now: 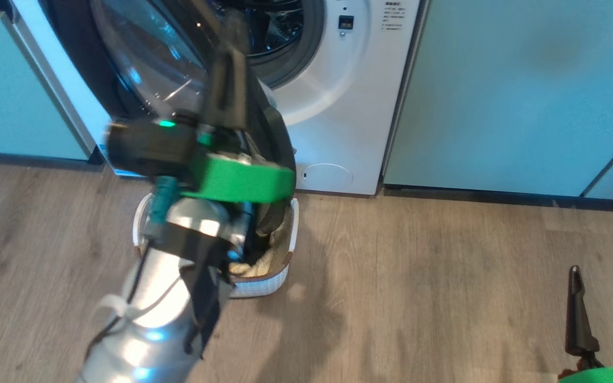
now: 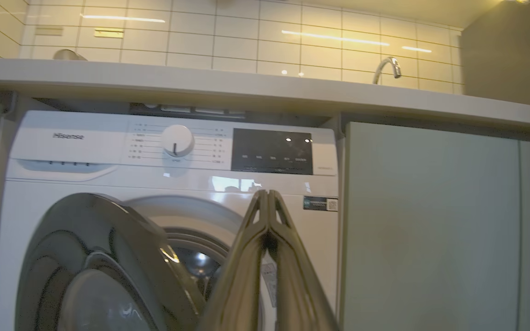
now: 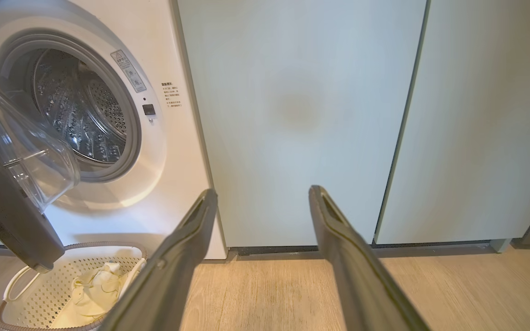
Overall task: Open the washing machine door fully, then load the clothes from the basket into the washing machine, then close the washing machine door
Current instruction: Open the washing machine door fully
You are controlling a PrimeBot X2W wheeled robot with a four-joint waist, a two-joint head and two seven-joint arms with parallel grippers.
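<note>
My left gripper [image 2: 267, 202] is pinched closed on nothing, raised in front of the washing machine door [image 1: 141, 58]; whether it touches the rim I cannot tell. The door stands part open, not swung right back, I judge; its lower edge hangs over the basket [image 3: 30, 294] on the floor just below, with the clothes [image 3: 95, 289] lying inside. So opening is half done; loading and closing are left. Right of the door, the washing machine [image 1: 338, 96] shows its drum [image 3: 81, 110] bare and reachable. The door's edge crowds the basket, so a lift there looks tight. Further right, flat cabinet panels [image 1: 498, 96] and open floor [image 1: 418, 292] give room; my right gripper [image 1: 599, 274] waits there, spread wide and empty.
</note>
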